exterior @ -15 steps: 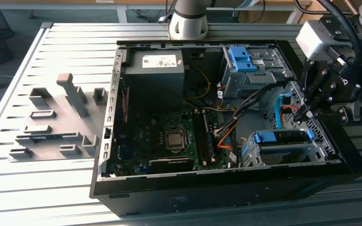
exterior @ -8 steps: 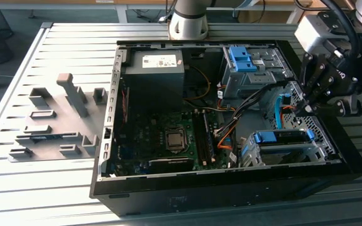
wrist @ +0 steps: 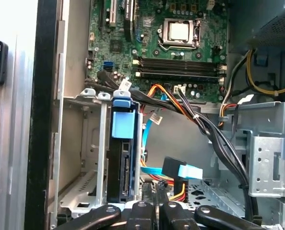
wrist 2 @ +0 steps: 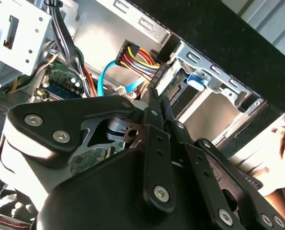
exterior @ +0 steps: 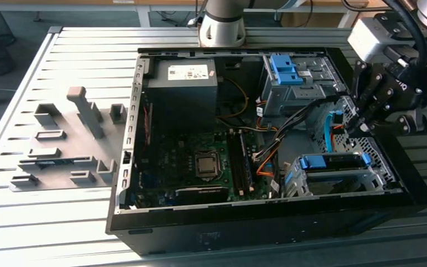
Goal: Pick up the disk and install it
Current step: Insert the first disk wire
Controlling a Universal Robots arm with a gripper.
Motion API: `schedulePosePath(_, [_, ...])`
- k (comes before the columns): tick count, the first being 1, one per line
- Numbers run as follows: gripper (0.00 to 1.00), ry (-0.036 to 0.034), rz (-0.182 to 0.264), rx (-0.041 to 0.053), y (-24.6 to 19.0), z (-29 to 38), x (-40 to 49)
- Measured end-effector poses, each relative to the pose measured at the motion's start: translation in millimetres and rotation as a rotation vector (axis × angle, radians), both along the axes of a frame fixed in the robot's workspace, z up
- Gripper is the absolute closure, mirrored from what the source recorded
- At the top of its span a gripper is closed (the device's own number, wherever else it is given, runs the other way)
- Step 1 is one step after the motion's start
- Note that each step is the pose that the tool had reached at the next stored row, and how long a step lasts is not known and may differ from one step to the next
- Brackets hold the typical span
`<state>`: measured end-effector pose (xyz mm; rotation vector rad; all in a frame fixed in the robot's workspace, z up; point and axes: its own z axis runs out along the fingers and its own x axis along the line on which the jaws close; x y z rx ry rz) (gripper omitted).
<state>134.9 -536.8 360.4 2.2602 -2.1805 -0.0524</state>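
The disk [exterior: 332, 162] sits on edge in a slot of the silver drive cage [exterior: 295, 181] at the front right corner of the open computer case. In the first wrist view the disk [wrist: 124, 167] shows its dark connector edge and a blue plastic tab. My gripper [exterior: 351, 129] hangs just above and behind that cage, over the loose cables. In both wrist views its black fingers [wrist: 167, 213] lie close together, shut, with nothing seen between them. The gripper [wrist 2: 156, 106] points toward the coloured power wires and the cage wall.
A black power supply [exterior: 180, 83] with a white sticker fills the case's back left. A bare blue bracket [exterior: 284, 68] sits in the upper cage. A light blue data cable [wrist: 183, 171] and black cable bundles [wrist: 214, 139] run beside the fingers. A grey fixture plate [exterior: 65, 144] lies outside the case.
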Motion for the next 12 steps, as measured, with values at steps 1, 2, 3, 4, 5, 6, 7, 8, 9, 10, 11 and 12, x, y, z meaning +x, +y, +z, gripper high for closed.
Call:
schedulePosePath(1, [0.82, 0.0, 0.0, -0.0001, 1.1, -0.1, 0.6])
schedulePosePath(2, [0.82, 0.0003, 0.0, -0.0007, 2.8, 0.0, 1.3])
schedulePosePath(3, [0.82, 0.0006, 0.0, -0.0011, 4.3, -0.1, 2.1])
schedulePosePath(4, [0.81, 0.0011, 0.0, -0.0026, 5.6, -0.2, 3.0])
schedulePosePath(5, [0.81, 0.0017, 0.0, -0.0062, 6.5, -0.3, 3.8])
schedulePosePath(6, [0.75, 0.0018, 0.0, -0.0147, 7.0, -0.6, 4.3])
schedulePosePath(7, [0.75, 0.0019, 0.0, -0.0284, 7.3, -0.8, 4.6])
schedulePosePath(8, [0.75, 0.0019, 0.0, -0.0444, 7.6, -1.0, 4.9])
schedulePosePath(9, [0.75, 0.0019, 0.0, -0.0584, 8.1, -1.2, 5.2])
schedulePosePath(10, [0.75, 0.0022, 0.0, -0.0651, 9.0, -1.6, 5.8])
schedulePosePath(11, [0.75, 0.0027, 0.0, -0.0659, 9.9, -2.0, 6.4])
schedulePosePath(12, [0.75, 0.003, 0.0, -0.0659, 10.6, -2.2, 7.0])
